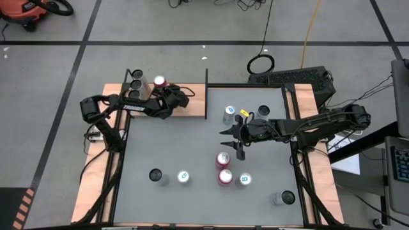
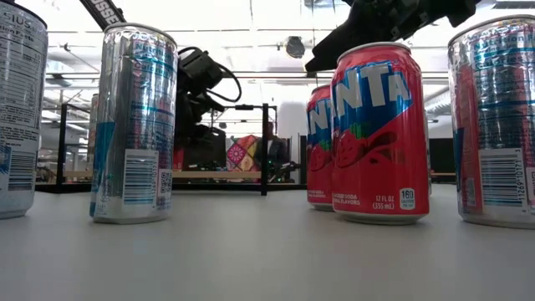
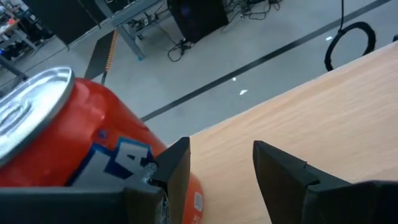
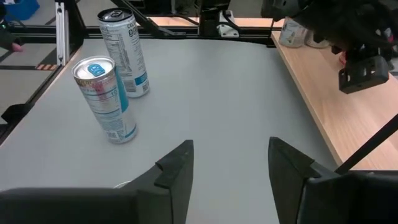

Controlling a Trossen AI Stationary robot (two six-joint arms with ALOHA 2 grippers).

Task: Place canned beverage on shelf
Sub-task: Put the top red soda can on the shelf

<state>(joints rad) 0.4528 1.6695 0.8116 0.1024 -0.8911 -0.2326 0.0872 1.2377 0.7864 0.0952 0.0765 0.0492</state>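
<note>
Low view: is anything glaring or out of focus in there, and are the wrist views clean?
Low view: ceiling lights glare behind the red can; the room beyond is soft. Left wrist view: the orange can is near and slightly soft beside the left claw. Right wrist view: even light, both silver cans sharp.

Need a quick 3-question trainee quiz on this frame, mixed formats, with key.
1. True or false: the left end effector grips the red can on the shelf.
2. How many red cans stand on the grey tabletop?
3. The right end effector is: A) over the shelf; B) over the tabletop, empty; C) gripping a silver can.
Key: 1 false, the can stands beside its open fingers; 2 two; 3 B.
</note>
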